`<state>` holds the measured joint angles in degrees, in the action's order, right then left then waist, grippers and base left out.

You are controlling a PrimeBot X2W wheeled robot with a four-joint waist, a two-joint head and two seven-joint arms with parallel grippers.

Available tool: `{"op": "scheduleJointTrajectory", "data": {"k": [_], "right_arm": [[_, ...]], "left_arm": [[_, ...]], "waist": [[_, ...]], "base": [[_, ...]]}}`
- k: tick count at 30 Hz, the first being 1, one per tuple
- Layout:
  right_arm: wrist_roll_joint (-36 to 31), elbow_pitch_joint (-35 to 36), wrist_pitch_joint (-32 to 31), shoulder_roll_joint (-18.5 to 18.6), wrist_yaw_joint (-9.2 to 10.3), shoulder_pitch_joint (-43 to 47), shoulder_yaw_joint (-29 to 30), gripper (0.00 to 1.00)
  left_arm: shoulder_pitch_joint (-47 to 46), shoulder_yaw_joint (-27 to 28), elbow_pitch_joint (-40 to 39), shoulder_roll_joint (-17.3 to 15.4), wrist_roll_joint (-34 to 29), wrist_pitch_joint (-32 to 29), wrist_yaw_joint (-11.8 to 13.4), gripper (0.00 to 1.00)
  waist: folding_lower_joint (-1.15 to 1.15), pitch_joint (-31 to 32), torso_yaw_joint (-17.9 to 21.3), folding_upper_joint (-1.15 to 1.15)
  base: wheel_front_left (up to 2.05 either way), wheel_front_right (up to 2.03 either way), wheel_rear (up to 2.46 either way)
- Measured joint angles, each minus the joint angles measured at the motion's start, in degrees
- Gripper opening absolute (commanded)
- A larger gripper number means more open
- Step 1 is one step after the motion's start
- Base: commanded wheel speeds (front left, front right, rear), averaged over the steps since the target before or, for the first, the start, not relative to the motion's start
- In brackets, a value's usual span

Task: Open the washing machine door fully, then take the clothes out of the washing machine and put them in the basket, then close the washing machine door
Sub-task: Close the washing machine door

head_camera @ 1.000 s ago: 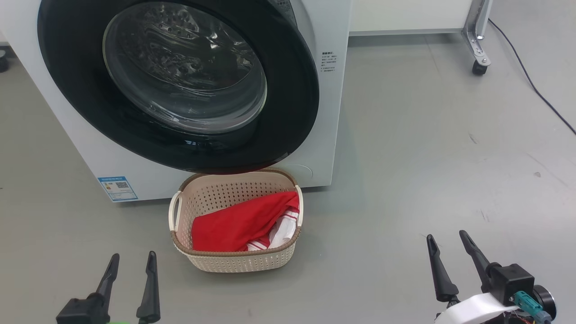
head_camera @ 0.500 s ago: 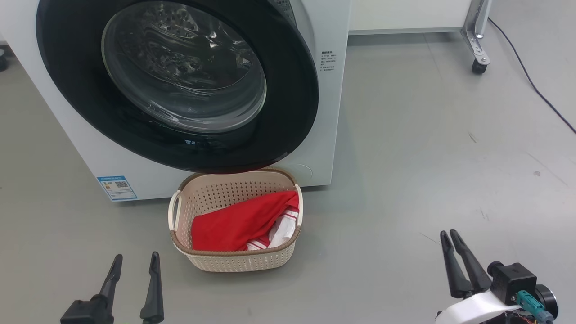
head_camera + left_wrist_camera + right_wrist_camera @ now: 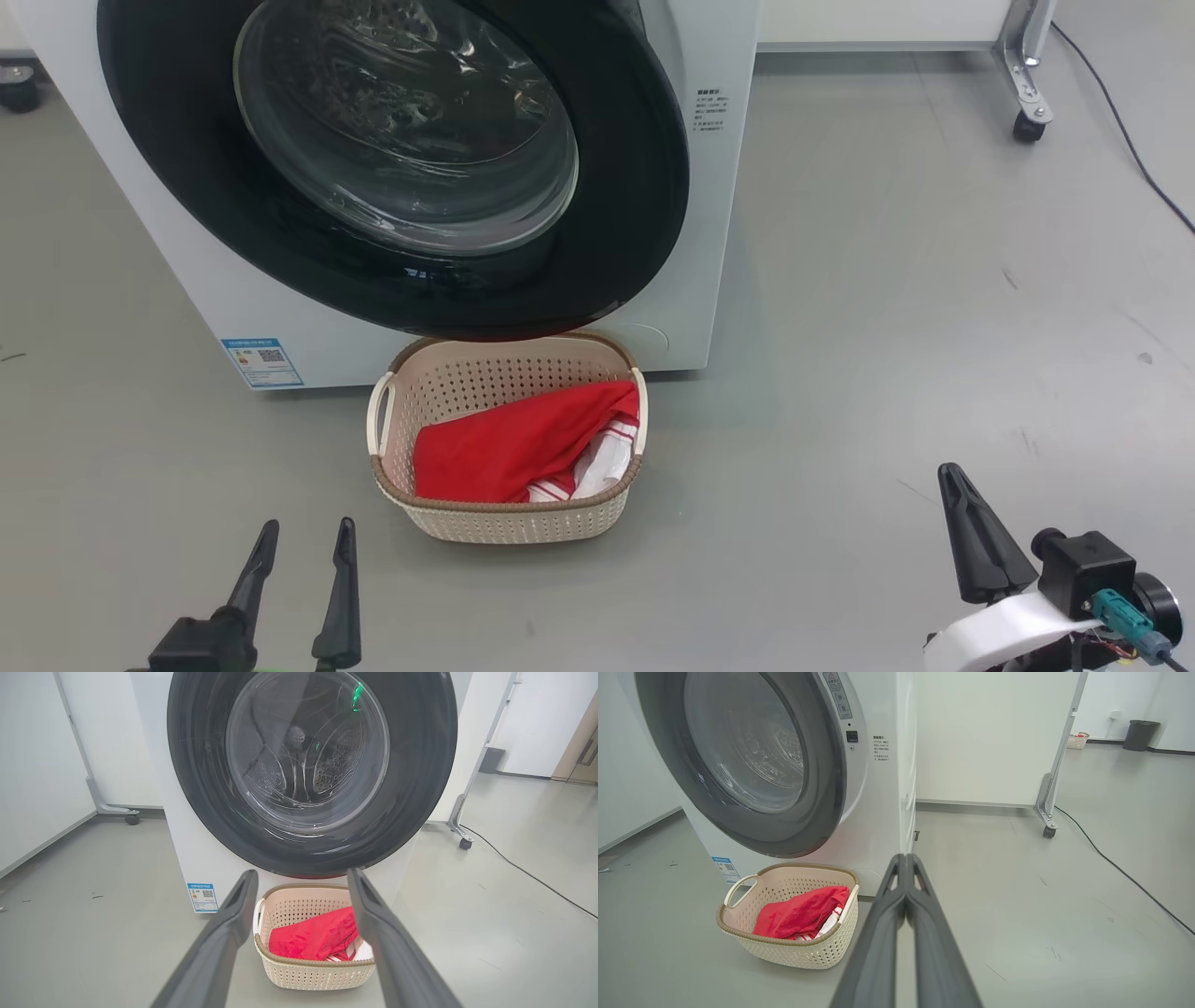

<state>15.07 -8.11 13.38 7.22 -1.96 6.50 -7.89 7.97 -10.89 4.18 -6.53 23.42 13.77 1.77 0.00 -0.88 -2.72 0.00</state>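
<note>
**Door open, clothes in basket, both hands empty**

The washing machine door (image 3: 397, 163) stands open at the front of the washing machine (image 3: 721, 243). In the right wrist view its rim stands off the front panel, so it looks open. The steel drum (image 3: 334, 763) shows thru the glass bowl (image 3: 306, 746).

The basket (image 3: 513, 525) stands on the grey floor (image 3: 887, 327) just in front of the machine, below the door's lower edge. In the head view the door hides part of its far rim. The clothes (image 3: 504, 453) lie inside it: red fabric over most of the basket, white striped bits at the near right. A blue sticker (image 3: 262, 361) sits low on the machine front, left of the basket.

The left hand (image 3: 308, 527) hovers low at the near left, fingers spread apart, nothing btw them. Its wrist view frames the basket btw the two fingers. The right hand (image 3: 954, 478) is off to the right, well apart from basket & machine. Its fingers are pressed together tip to tip & hold nothing. A caster wheel (image 3: 1028, 129) rests on the floor at the far right, behind the machine.
</note>
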Motion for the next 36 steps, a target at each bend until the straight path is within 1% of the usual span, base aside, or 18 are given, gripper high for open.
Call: {"op": "scheduleJointTrajectory", "data": {"k": [5, 8, 16, 24, 32, 36], "right_arm": [[0.00, 0.34, -0.85, 1.15, -0.58, -1.81, 0.09, 0.00], [0.00, 0.41, -1.61, 2.37, -1.52, -4.43, 0.11, 0.00], [0.14, 0.51, -4.24, 4.71, -3.09, -13.57, -0.10, 0.00], [0.20, 0.35, -6.60, 5.54, -4.47, -24.25, -3.11, 0.00], [0.60, -1.93, -8.77, 6.65, -5.00, -34.84, -5.54, 0.00], [0.81, -3.70, -9.67, 7.48, -5.01, -39.53, -6.13, 0.00]], "left_arm": [[-0.77, -0.59, -0.98, 0.04, -0.73, 0.27, -0.07, 1.00], [-1.65, -0.90, -1.34, 0.15, -0.81, 0.48, -0.15, 1.00], [-4.94, -2.72, -2.05, 0.64, -1.85, 0.49, -1.15, 1.00], [-8.74, -4.44, -2.30, 1.81, -2.16, 0.49, -2.09, 1.00], [-12.48, -6.19, -1.83, 2.47, -3.38, 0.51, -2.69, 1.00], [-14.12, -6.70, -1.55, 2.82, -3.61, 0.52, -3.43, 1.00]], "waist": [[0.00, -1.33, -1.25, 0.00], [0.00, -2.42, -2.04, 0.00], [0.00, -5.73, -4.70, 0.00], [0.00, -9.62, -7.77, 0.00], [0.00, -13.26, -11.25, 0.00], [0.00, -14.91, -12.94, 0.00]], "base": [[0.00, 0.00, 0.00], [0.00, 0.00, 0.00], [0.00, 0.00, 0.00], [0.00, 0.00, 0.00], [0.00, 0.00, 0.00], [0.00, 0.00, 0.00]]}}
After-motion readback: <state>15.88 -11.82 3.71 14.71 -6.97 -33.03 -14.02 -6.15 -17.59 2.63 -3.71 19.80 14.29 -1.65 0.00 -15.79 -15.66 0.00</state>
